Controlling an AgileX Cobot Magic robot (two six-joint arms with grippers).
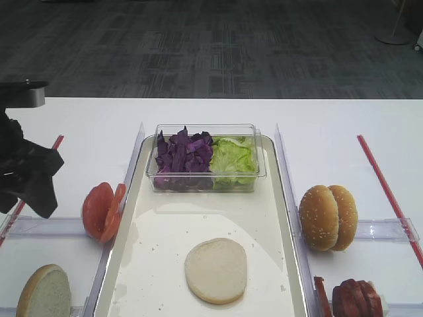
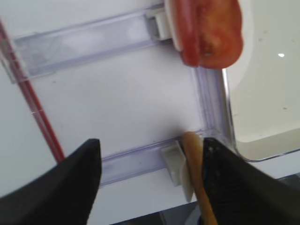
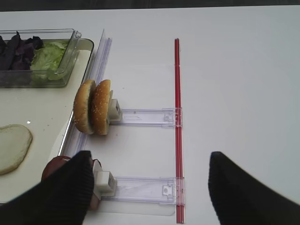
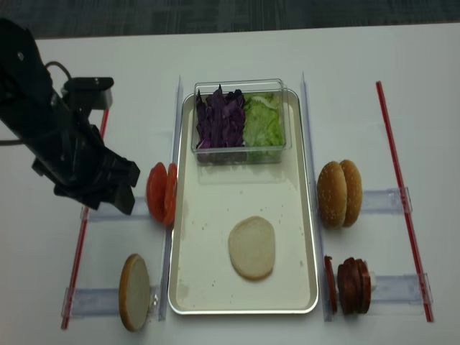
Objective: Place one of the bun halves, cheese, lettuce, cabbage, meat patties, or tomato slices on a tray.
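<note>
A flat cream bun half (image 1: pixel 215 271) lies on the long cream tray (image 1: pixel 165 244). Another bun half (image 4: pixel 134 291) stands on edge in a clear rack left of the tray. In the left wrist view its tan edge (image 2: pixel 197 173) shows beside the right finger. My left gripper (image 2: pixel 152 145) is open and holds nothing; it hangs left of the tomato slices (image 4: pixel 162 192). My right gripper (image 3: pixel 150 187) is open and holds nothing, on the near side of the rack with the meat patties (image 4: pixel 348 284). Cabbage (image 1: pixel 182 155) and lettuce (image 1: pixel 232 158) fill a clear tub. Cheese is out of view.
The clear tub (image 4: pixel 241 152) sits at the tray's far end. Two sesame bun tops (image 1: pixel 327 216) stand on a rack right of the tray. Red strips (image 4: pixel 399 194) and clear rack rails (image 3: pixel 145 117) lie along both sides of the white table.
</note>
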